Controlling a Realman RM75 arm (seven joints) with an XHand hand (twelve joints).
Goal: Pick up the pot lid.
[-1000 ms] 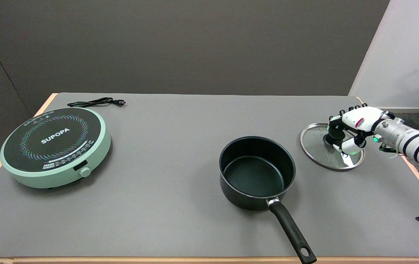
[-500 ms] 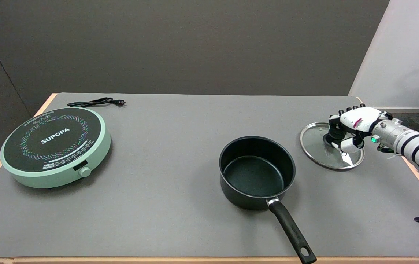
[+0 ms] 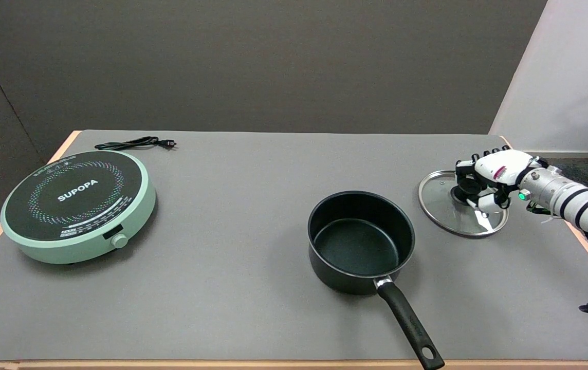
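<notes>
I had the right hand (image 3: pixel 487 177) gripping the knob (image 3: pixel 462 192) of the glass lid (image 3: pixel 445 208), just right of the pot (image 3: pixel 361 241).

The pot lid (image 3: pixel 445 208) is a round glass disc with a shiny metal rim and a black knob at its middle. It sits near the desk's (image 3: pixel 253 169) far right edge, tilted slightly, its knob gripped by the robot hand (image 3: pixel 484 180).
</notes>
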